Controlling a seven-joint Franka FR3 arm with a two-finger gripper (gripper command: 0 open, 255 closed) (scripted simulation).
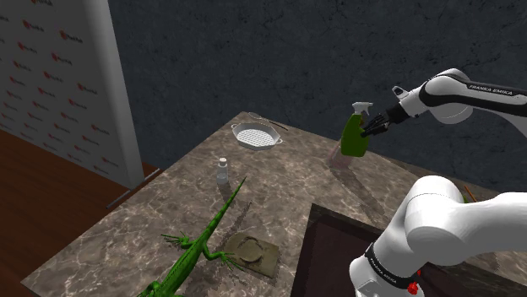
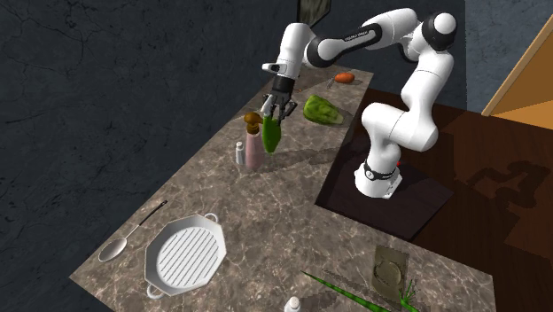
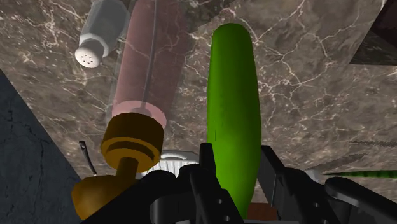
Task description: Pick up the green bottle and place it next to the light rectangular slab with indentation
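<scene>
Close to the camera, the black gripper [image 3: 236, 164] clasps the green bottle [image 3: 234, 108] between its two fingers. The bottle's long axis runs straight away from them, roughly upright above the marble counter [image 1: 287, 181]. Well apart, toward the shoulder view's lower left, the light slab [image 1: 249, 251] lies flat beside a green lizard [image 1: 192, 251].

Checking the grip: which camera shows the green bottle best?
Shoulder view: the bottle shows whole, sprayer included, held by the claw. The second exterior view shows its body below the claw; the wrist view, its body between fingers.
</scene>
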